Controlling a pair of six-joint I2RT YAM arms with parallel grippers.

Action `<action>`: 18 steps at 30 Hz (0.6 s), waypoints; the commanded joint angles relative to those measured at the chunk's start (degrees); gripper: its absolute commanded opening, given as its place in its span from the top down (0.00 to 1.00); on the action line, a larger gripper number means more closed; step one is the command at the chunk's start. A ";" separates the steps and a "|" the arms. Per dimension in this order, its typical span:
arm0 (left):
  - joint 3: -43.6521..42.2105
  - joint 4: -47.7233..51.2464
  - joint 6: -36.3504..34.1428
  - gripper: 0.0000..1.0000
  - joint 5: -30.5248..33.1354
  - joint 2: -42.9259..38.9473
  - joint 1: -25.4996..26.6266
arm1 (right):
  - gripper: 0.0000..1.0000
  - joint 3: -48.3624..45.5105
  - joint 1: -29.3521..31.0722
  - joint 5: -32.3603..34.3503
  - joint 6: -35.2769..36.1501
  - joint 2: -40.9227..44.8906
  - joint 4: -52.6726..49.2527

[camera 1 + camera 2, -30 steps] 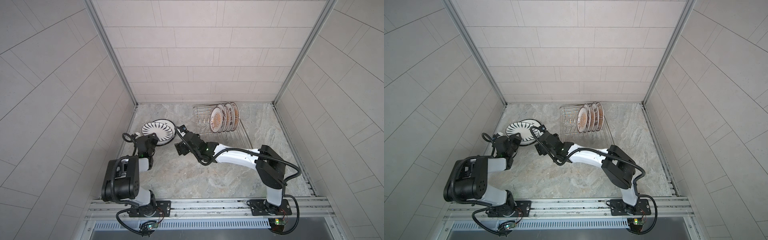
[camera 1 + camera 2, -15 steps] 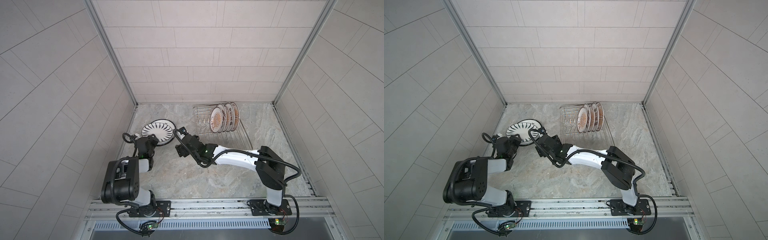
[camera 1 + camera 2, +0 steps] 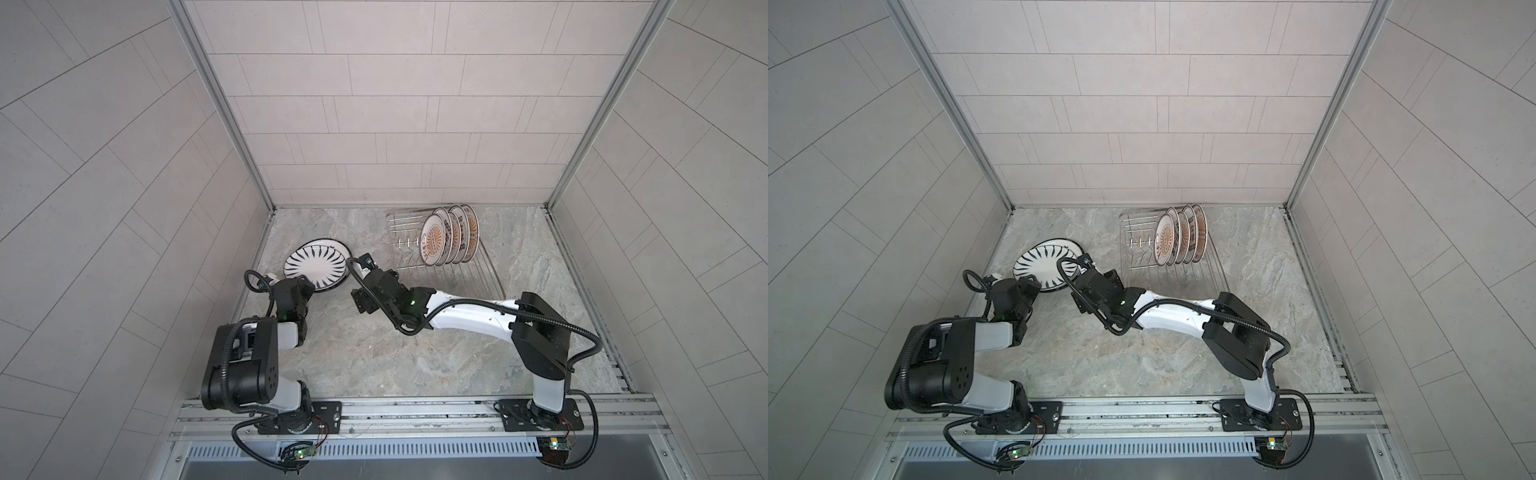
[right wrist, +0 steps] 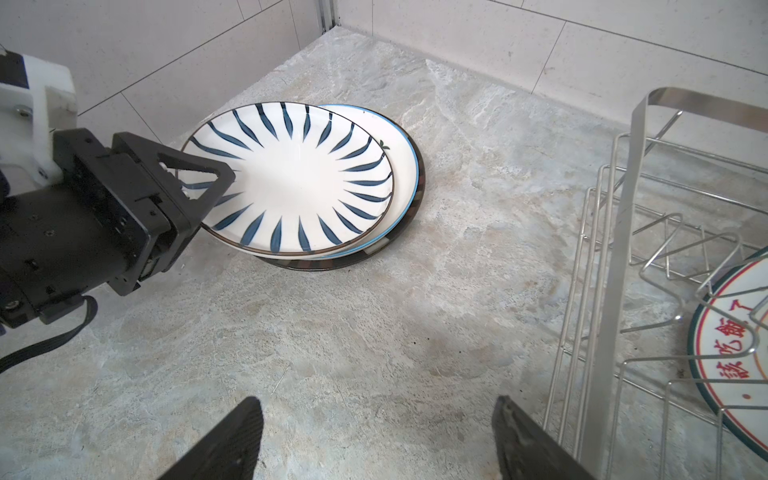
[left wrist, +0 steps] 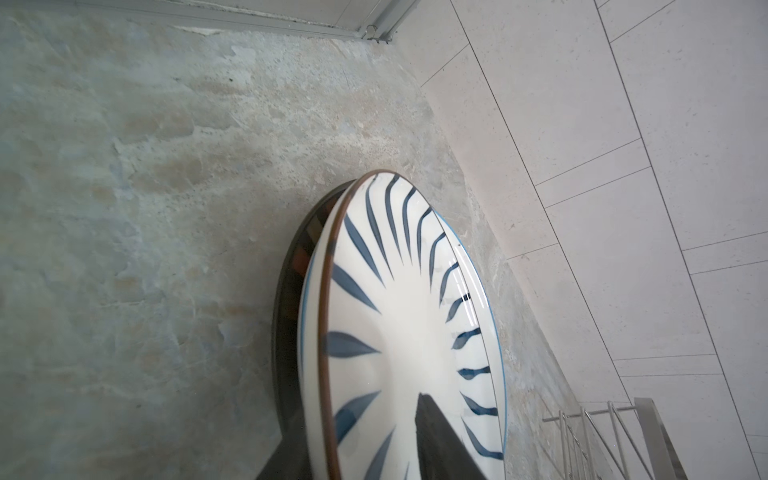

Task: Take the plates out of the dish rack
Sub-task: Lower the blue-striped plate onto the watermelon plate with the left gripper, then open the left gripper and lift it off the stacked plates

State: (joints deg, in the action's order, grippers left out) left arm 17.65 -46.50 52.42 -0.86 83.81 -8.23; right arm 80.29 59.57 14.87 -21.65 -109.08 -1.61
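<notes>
Your four plates [image 3: 432, 243] that are yet to be unloaded stand on edge in a tight row at the right end of the dish rack [image 3: 405, 232]. The rack sits just right of centre in both top views, close to the back wall [image 3: 395, 145]. The plates show orange sunbursts. At the right edge of the right wrist view, the front plate [image 4: 731, 365] carries red characters inside a dark rim.

Left of the rack and well apart from it, near the left wall, the striped plate [image 3: 316, 268] lies face up on a blue-rimmed plate [image 4: 405, 178]. That plate in turn rests on a dark plate [image 5: 286, 332].

Your left gripper [image 4: 210, 201] straddles the near rim of the striped plate, with one finger [image 4: 195, 172] over its face and the other below the edge. The jaws stand partly apart, and you cannot tell from these views whether they press on the rim or merely bracket it.

Your right gripper [image 4: 374, 436] hangs over the bare table [image 4: 374, 311] between the stack and the rack. Its jaws are spread wide with nothing between them.

Compared with a second ago, little differs. The stack lies in the same spot and the same four plates stand in the rack. The left gripper sits a shade lower in the top views, and the right arm has barely shifted.
</notes>
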 commanded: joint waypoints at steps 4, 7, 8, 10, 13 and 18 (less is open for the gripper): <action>-0.51 -4.50 -1.25 0.59 3.37 -0.78 -0.21 | 0.12 -0.83 0.19 1.69 -0.38 2.36 -0.84; -0.51 -4.50 -1.45 0.60 4.63 -0.78 -0.21 | 0.12 -0.93 0.19 1.91 -0.41 2.35 -0.77; -0.51 -4.92 -1.32 0.60 4.56 -0.38 -0.23 | 0.12 -0.93 0.19 1.91 -0.41 2.38 -0.72; -0.51 -6.08 -1.29 0.60 4.04 0.42 -0.23 | 0.12 -0.93 0.19 1.96 -0.46 2.36 -0.84; -0.51 -6.10 -1.27 0.60 4.46 0.67 -0.16 | 0.12 -1.35 0.19 1.92 -0.50 2.66 -0.55; -1.98 -6.72 -0.77 0.60 4.16 0.18 -0.23 | 0.12 -2.37 0.19 1.43 -0.41 3.33 0.54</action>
State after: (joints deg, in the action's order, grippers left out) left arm 17.15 -50.89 51.96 2.04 83.96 -8.25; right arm 78.70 59.57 15.55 -21.65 -108.53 -1.48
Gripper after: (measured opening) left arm 0.400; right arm 0.884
